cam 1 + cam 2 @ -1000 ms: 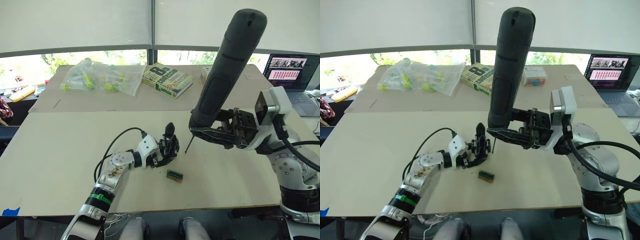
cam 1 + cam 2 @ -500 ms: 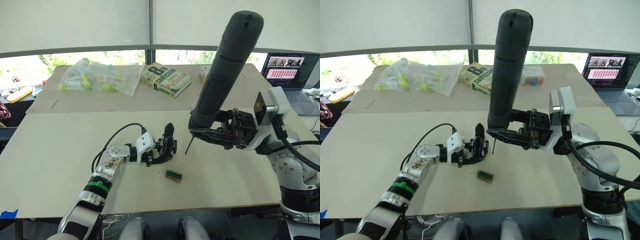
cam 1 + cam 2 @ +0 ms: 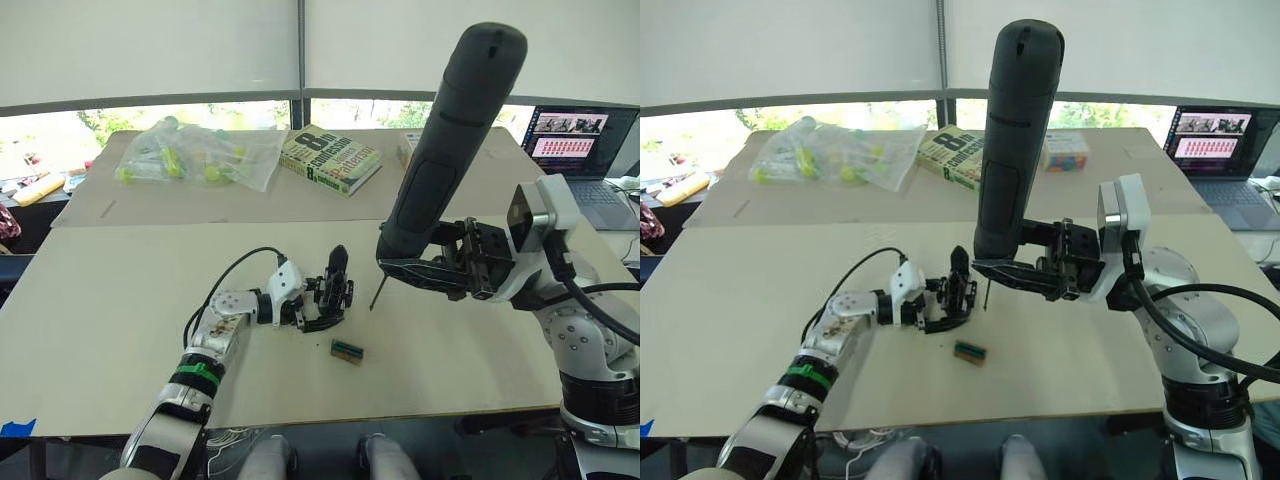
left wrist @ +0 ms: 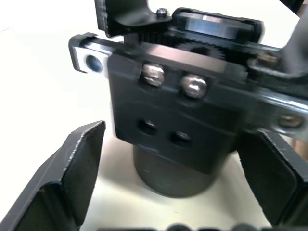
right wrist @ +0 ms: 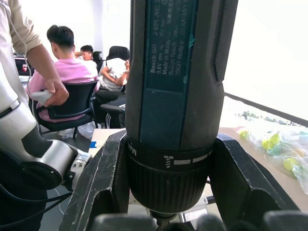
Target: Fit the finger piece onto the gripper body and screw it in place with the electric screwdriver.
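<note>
The gripper body (image 3: 336, 292) stands mid-table, a squat black block with a pointed finger rising from it. My left gripper (image 3: 322, 306) lies low on the table at the block's left side. In the left wrist view its fingers (image 4: 72, 168) stand apart on either side of the gripper body (image 4: 173, 125), open, with a gap showing. My right gripper (image 3: 455, 268) is shut on the electric screwdriver (image 3: 445, 150). The screwdriver is held upright and tilted, and its thin bit (image 3: 375, 292) hangs just right of the block. The finger piece is in view, rising from the gripper body.
A small green-and-black block (image 3: 348, 350) lies in front of the gripper body. At the back are a bag of yellow-green items (image 3: 195, 155), a book (image 3: 335, 160) and a small box (image 3: 1065, 150). A laptop (image 3: 580, 150) sits far right. Seated people (image 5: 67, 72) show behind.
My left wrist has shifted a little up the table, and its forearm has turned while it stays at the gripper body. The right arm and screwdriver have hardly moved.
</note>
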Tool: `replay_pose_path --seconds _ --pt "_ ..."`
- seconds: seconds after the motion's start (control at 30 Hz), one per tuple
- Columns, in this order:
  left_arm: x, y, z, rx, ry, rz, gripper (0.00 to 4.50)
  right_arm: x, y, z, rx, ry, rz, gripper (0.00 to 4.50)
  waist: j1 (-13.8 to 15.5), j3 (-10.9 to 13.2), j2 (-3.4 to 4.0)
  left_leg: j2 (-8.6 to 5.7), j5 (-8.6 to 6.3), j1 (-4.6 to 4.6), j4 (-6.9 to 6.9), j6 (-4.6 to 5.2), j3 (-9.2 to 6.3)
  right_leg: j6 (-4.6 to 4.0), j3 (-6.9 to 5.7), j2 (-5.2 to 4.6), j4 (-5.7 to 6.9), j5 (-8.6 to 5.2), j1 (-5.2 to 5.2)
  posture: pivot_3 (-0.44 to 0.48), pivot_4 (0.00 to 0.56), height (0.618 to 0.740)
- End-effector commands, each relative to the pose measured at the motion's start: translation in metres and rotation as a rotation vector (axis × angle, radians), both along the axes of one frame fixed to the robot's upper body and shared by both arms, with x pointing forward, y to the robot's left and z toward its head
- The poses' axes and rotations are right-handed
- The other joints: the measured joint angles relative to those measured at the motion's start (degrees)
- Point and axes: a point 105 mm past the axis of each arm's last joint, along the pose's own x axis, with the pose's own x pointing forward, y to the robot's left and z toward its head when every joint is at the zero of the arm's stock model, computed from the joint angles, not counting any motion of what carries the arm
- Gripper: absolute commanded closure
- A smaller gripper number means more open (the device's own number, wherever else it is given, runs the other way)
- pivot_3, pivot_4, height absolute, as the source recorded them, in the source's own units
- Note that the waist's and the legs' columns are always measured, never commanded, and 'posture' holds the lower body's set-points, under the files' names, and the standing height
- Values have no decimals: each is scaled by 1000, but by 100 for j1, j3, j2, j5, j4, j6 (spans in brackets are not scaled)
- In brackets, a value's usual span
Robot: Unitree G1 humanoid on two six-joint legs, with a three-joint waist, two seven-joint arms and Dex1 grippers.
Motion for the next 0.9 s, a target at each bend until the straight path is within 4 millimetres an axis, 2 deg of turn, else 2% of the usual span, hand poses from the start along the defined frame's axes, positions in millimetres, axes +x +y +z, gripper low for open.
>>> replay_pose_path --seconds 0.03,0.2,0.33,0.67,0.77,0.87,0.9 --pt "-7 1 8 -12 -29 40 13 -9 1 13 25 -68 29 2544 1 0 0 1 0 0 0 0 0 0 0 0 1 0 -1 0 150 740" --pt "-12 -1 6 0 -31 125 13 -9 3 15 35 -68 32 2544 15 0 0 0 0 0 0 0 -1 0 2 -3 0 0 -1 0 150 740" --pt "-17 -13 4 -3 -26 147 13 -8 4 15 36 -67 35 2544 34 0 0 -3 0 -1 1 0 -1 0 1 -7 -1 0 1 0 150 740" --pt "-11 -20 -6 26 3 193 13 -9 5 14 32 -65 32 2544 34 0 0 -4 0 2 2 0 -1 0 1 -7 0 0 3 0 150 740" --pt "-12 -16 -10 34 14 194 840 -8 4 14 32 -66 27 2544 30 0 0 -3 0 3 1 0 -1 0 1 -6 0 0 3 0 150 740" --pt "-11 -12 -12 37 20 203 2179 -9 4 14 32 -67 24 2544 25 0 0 -3 0 4 1 0 -1 -1 2 -6 0 0 3 0 150 740" --pt "-11 -11 -12 38 22 206 2171 -9 4 14 33 -66 24 2544 25 0 0 -3 0 4 1 0 -1 -1 1 -6 0 0 2 0 150 740"
